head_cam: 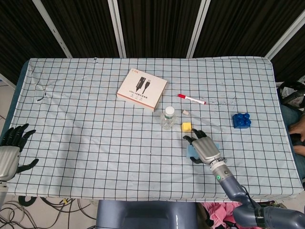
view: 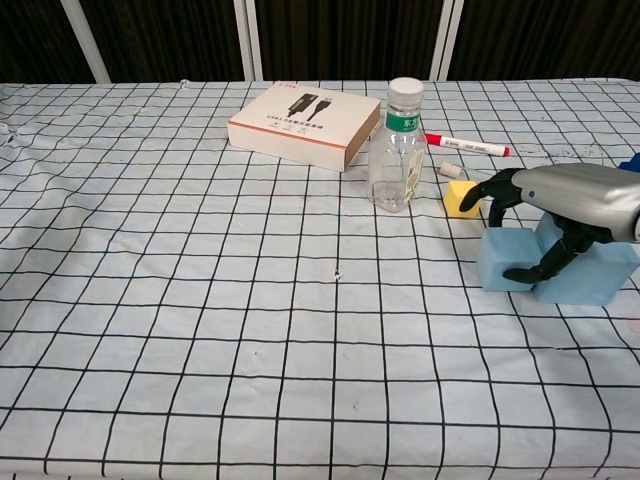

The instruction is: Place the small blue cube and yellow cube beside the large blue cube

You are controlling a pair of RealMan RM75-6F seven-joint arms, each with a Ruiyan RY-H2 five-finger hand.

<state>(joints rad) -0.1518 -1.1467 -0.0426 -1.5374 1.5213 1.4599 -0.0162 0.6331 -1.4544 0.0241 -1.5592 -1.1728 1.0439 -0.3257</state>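
Head view: the right hand (head_cam: 204, 149) was seen draped over the large cube (head_cam: 191, 151), its fingers (view: 497, 187) curled down around the pale blue block as though a grip were being taken, perhaps so that it could be shifted; whether it was truly clamped could not be told. The yellow cube (head_cam: 187, 127) lay just beside the fingertips, at about 11 o'clock from the hand, apart from the large cube and near the bottle (head_cam: 167, 118). The small blue cube (head_cam: 241, 119), a studded block, was left well apart at about 2 o'clock, so neither small piece was judged placed yet. The left hand (head_cam: 9, 149) was held at the tabletop's (head_cam: 95, 143) 9 o'clock edge, fingers spread and nothing gripped, presumably parked out of the way. A box (head_cam: 142, 88) and a marker (head_cam: 191, 98) lay farther back.
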